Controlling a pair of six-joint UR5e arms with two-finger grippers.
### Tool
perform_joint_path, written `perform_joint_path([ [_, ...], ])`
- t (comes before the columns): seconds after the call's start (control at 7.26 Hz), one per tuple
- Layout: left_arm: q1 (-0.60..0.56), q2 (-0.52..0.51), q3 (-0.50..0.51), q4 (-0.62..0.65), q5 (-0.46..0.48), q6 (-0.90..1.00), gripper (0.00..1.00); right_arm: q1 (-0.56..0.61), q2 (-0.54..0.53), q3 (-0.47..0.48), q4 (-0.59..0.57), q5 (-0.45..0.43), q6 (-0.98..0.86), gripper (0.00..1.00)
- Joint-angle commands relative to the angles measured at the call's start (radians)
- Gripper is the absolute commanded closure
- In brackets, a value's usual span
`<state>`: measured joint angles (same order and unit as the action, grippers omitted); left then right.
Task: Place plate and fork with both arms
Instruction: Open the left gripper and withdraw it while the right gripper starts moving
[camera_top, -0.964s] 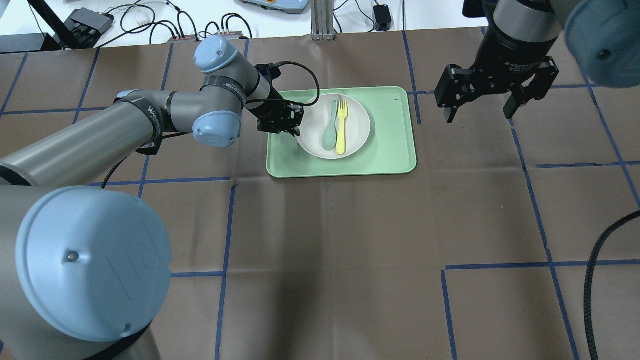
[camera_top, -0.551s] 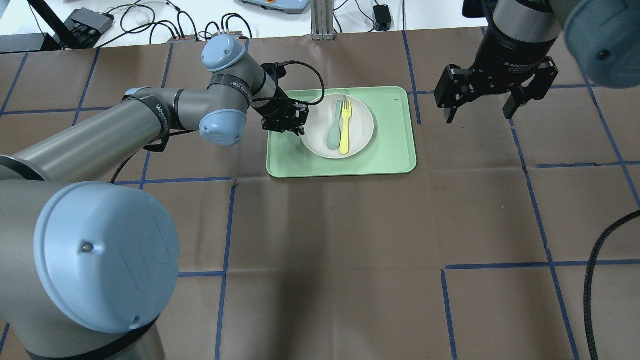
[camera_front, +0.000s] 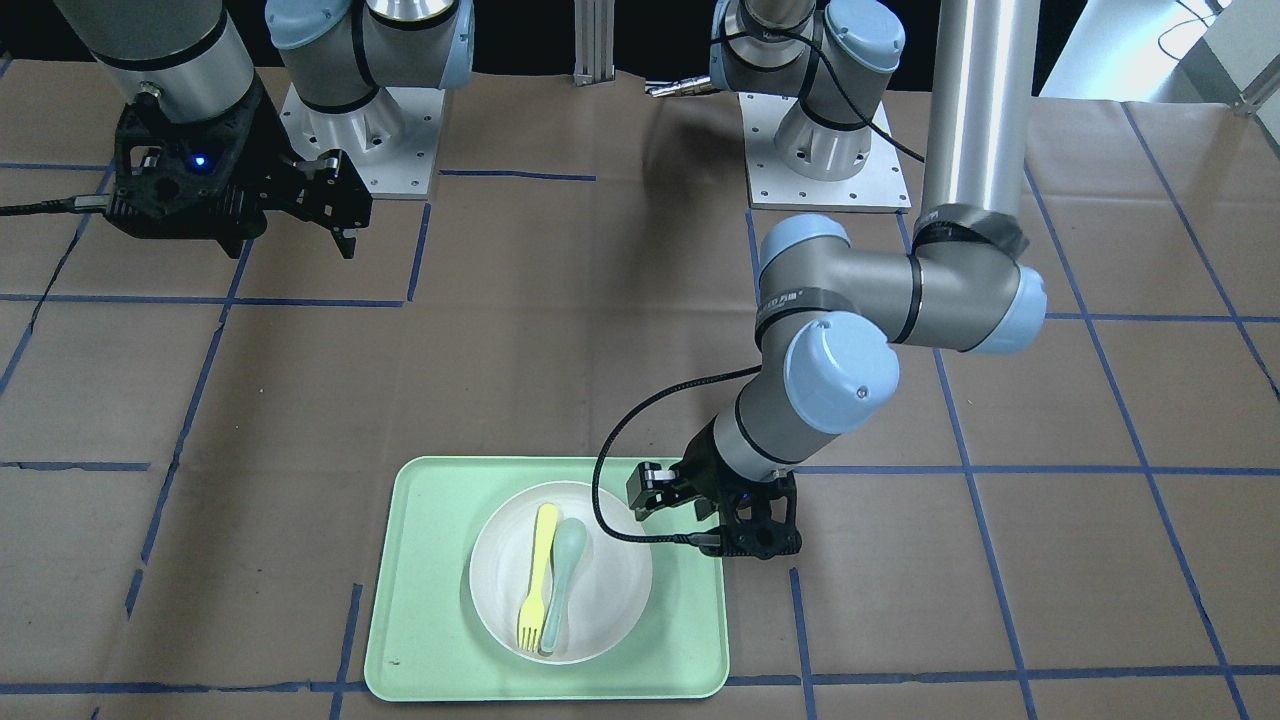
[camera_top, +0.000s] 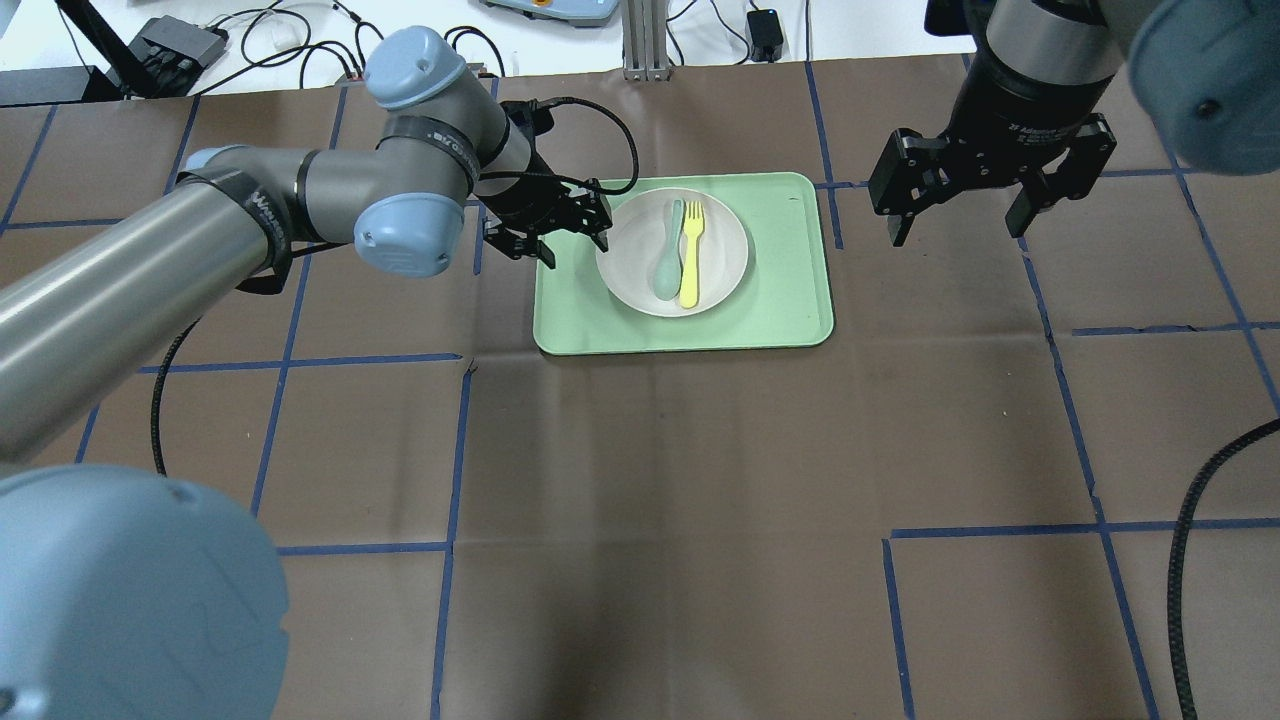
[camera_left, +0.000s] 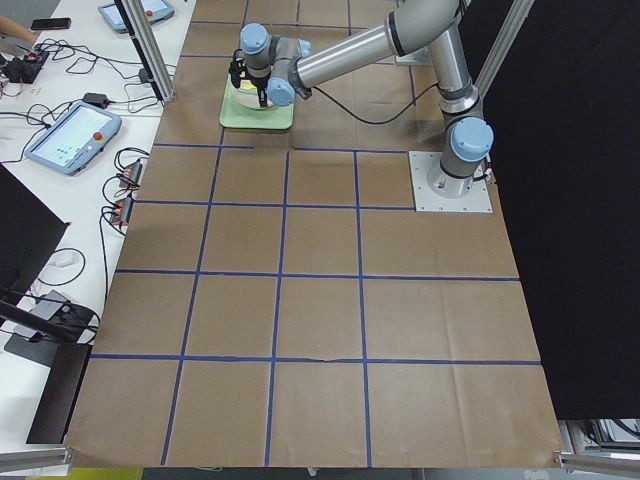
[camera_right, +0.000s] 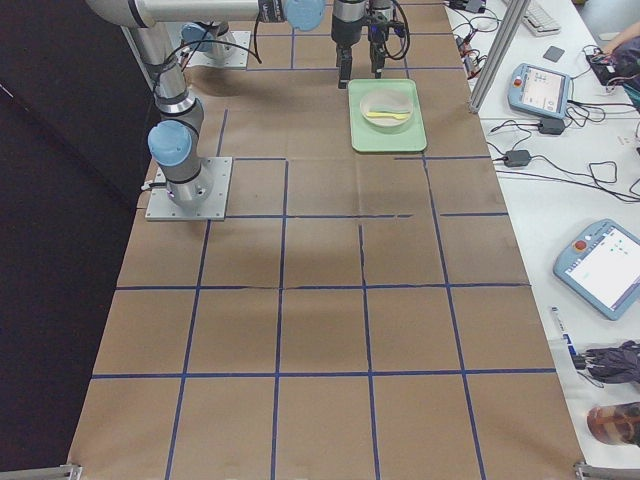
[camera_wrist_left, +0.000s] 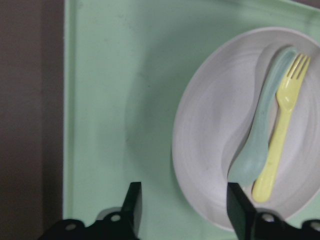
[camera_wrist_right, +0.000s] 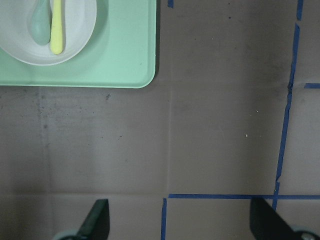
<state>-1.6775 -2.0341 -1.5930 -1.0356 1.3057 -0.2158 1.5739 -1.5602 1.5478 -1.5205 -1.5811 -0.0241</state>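
The off-white plate lies on the mint-green tray. The pale-yellow fork lies on the plate beside a teal-grey spoon. My left gripper is open and empty, hovering over the tray's left part by the plate's left rim. In the left wrist view the plate rim runs between the open fingers, with the fork further right. My right gripper is open and empty, above bare table right of the tray. The front view shows the plate, the fork and the left gripper.
The tray sits at the table's far middle. The brown table cover carries blue tape lines. Cables and boxes lie beyond the far edge. The right wrist view shows the tray's corner and bare cover below.
My left gripper, earlier closed at the plate's left rim, has opened and risen. The plate shifted slightly right on the tray. The right arm has not moved.
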Motion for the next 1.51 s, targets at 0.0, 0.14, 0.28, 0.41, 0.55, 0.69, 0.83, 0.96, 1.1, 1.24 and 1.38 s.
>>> perform_joint_path([
  [0.0, 0.016, 0.194, -0.002, -0.292, 0.197, 0.112, 0.01, 0.001, 0.002, -0.001, -0.001, 0.004, 0.0, 0.0],
  [0.14, 0.028, 0.277, -0.004, -0.404, 0.249, 0.148, 0.01, 0.0, 0.0, -0.002, -0.003, 0.009, 0.001, 0.0],
  [0.28, 0.039, 0.341, -0.004, -0.493, 0.25, 0.15, 0.01, 0.0, -0.001, -0.003, -0.004, 0.013, 0.001, 0.0],
  [0.41, 0.041, 0.4, -0.005, -0.554, 0.248, 0.15, 0.01, 0.0, 0.0, -0.003, -0.009, 0.004, 0.001, 0.0],
  [0.55, 0.042, 0.419, -0.007, -0.563, 0.236, 0.154, 0.01, 0.001, 0.002, -0.002, -0.01, 0.004, 0.009, 0.0],
  [0.69, 0.039, 0.414, -0.008, -0.564, 0.244, 0.17, 0.01, 0.003, 0.017, -0.006, -0.013, 0.015, 0.065, 0.0],
  [0.83, 0.044, 0.423, -0.018, -0.557, 0.233, 0.214, 0.01, 0.012, 0.052, -0.044, -0.023, 0.015, 0.088, 0.0],
  [0.96, 0.044, 0.423, -0.022, -0.548, 0.245, 0.22, 0.0, 0.018, 0.112, -0.11, -0.014, 0.015, 0.101, 0.0],
  [1.1, 0.047, 0.42, -0.033, -0.543, 0.247, 0.239, 0.0, 0.041, 0.179, -0.173, -0.013, 0.015, 0.121, 0.0],
  [1.24, 0.047, 0.419, -0.038, -0.511, 0.244, 0.243, 0.0, 0.075, 0.251, -0.222, -0.023, 0.015, 0.124, 0.0],
  [1.38, 0.047, 0.423, -0.038, -0.512, 0.247, 0.248, 0.0, 0.109, 0.322, -0.263, -0.053, 0.012, 0.159, 0.0],
])
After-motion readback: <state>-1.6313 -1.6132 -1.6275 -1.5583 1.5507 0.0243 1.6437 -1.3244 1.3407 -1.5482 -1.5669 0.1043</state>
